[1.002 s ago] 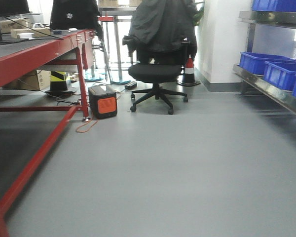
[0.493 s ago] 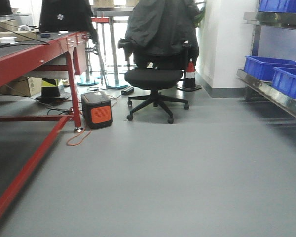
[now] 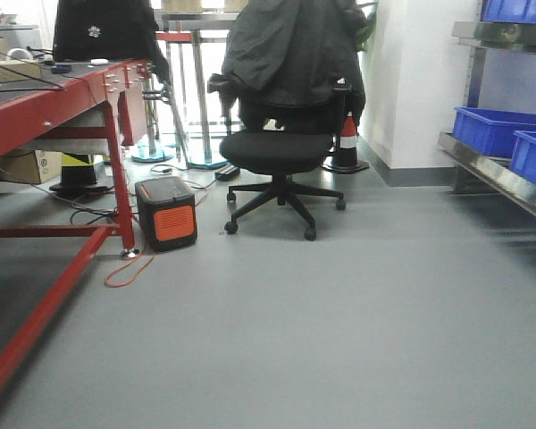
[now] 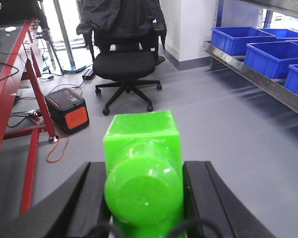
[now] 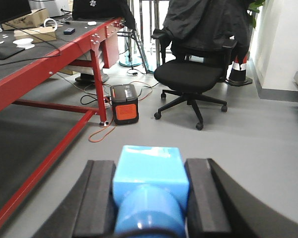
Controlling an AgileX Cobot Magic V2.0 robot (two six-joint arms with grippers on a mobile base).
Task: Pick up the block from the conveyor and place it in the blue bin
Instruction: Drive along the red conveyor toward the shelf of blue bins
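Observation:
In the right wrist view, the bright blue block (image 5: 150, 168) sits squeezed between the two black pads of my right gripper (image 5: 149, 173), which is shut on it and holds it above the grey floor. My left gripper (image 4: 143, 171) is shut on a bright green block (image 4: 141, 141), with its black fingers (image 4: 94, 193) pressed against both sides. Blue bins (image 4: 238, 39) stand in a row on a steel shelf (image 4: 258, 79) along the right wall; two of these blue bins (image 3: 496, 130) also show in the front view. The conveyor is out of view.
A red-framed workbench (image 3: 62, 103) with cables and boxes runs along the left. Ahead stands a black office chair (image 3: 277, 147) draped with a jacket, beside it an orange-and-black power box (image 3: 165, 213). A traffic cone (image 3: 347, 143) stands by the white wall.
The front view has advanced across the floor: the chair and power box look closer and lower, the workbench has slid left, and the blue bins have shifted towards the right edge.

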